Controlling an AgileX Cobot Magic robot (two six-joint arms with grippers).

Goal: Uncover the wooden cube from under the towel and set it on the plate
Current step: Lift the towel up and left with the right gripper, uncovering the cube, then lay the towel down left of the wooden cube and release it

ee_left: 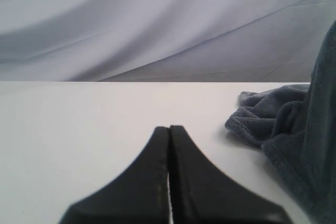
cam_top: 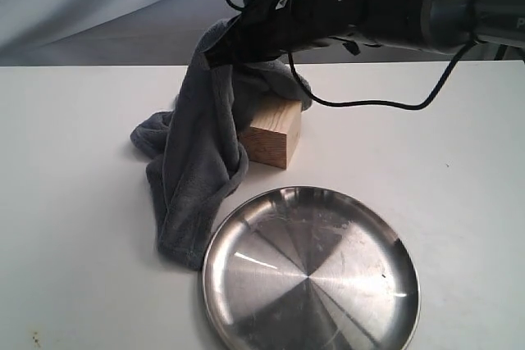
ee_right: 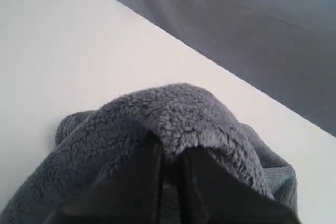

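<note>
At upper centre the right end effector (ee_right: pixel 170 153) grasps the raised towel (cam_top: pixel 197 161); cube (cam_top: pixel 273 138) exposed mid-frame; left end effector (ee_left: pixel 169 129) clenched, empty.

A: Surface?
B: White table (cam_top: pixel 66 161), matt and flat, filling most of the exterior view. A few small dark specks (cam_top: pixel 34 338) near its front left corner.
A: Behind it?
B: Pale grey-blue cloth backdrop (cam_top: pixel 90 6), hanging in long soft folds down to the table's far edge.
A: Light?
B: Even, diffuse. Shadows on the table soft-edged and faint.
</note>
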